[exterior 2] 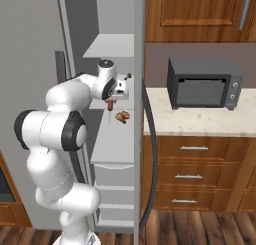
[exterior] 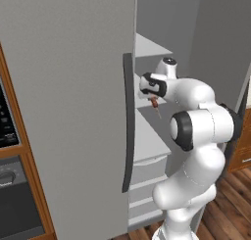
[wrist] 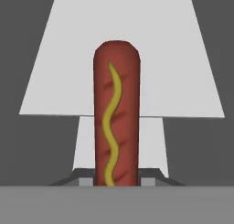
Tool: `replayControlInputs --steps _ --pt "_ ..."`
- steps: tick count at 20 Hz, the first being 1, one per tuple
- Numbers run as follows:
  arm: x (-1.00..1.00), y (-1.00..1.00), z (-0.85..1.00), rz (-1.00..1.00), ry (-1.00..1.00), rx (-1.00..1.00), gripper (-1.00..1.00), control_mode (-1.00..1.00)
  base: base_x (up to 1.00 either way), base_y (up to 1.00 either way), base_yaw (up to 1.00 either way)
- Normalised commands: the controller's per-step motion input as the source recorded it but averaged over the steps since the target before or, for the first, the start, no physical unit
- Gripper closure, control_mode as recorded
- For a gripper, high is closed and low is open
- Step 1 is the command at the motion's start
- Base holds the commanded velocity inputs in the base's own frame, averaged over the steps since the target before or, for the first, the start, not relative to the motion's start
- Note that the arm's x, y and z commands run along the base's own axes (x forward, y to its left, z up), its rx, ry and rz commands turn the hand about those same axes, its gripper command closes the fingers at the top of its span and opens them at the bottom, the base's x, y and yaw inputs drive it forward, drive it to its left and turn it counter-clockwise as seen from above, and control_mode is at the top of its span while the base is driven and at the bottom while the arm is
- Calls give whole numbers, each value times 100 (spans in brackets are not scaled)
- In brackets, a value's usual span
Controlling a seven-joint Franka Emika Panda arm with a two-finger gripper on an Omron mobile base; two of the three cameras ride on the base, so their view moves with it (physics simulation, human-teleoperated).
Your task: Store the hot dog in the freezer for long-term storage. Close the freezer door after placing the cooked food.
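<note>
The freezer [exterior: 162, 23] stands open, with white shelves [exterior 2: 118, 139] inside. My gripper [exterior: 150, 94] [exterior 2: 115, 95] reaches into the compartment above the middle shelf and is shut on the hot dog [exterior: 155, 104] [exterior 2: 110, 105], which hangs down from the fingers. In the hand view the reddish-brown hot dog [wrist: 116, 118], with a yellow wavy line along it, points away from the hand toward a white shelf [wrist: 59, 81]. The freezer door [exterior: 220, 43] is swung wide open; in the right base view it appears edge-on [exterior 2: 139, 64] with its dark bar handle [exterior 2: 152, 154].
A small brown piece of food [exterior 2: 122, 117] lies on the shelf just below the gripper. The wider grey door [exterior: 68, 111] stays closed beside a black oven [exterior: 12, 200]. A dark toaster oven [exterior 2: 204, 88] sits on the counter [exterior 2: 200, 121] above wooden drawers.
</note>
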Motion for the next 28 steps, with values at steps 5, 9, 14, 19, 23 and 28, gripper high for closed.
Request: replayControlInputs --steps 5,9,14,19,23,28 --pt "46 0 -12 0 8 0 100 -100 0 0 0" --pt "56 0 0 0 5 0 100 -100 0 0 0" --pt "45 0 -10 0 1 0 100 -100 0 0 0" --pt "23 3 -37 0 -3 0 100 -100 0 0 0" --pt "22 0 -36 0 -6 0 100 -100 0 0 0" --pt "34 0 -26 0 -4 0 100 -100 0 0 0"
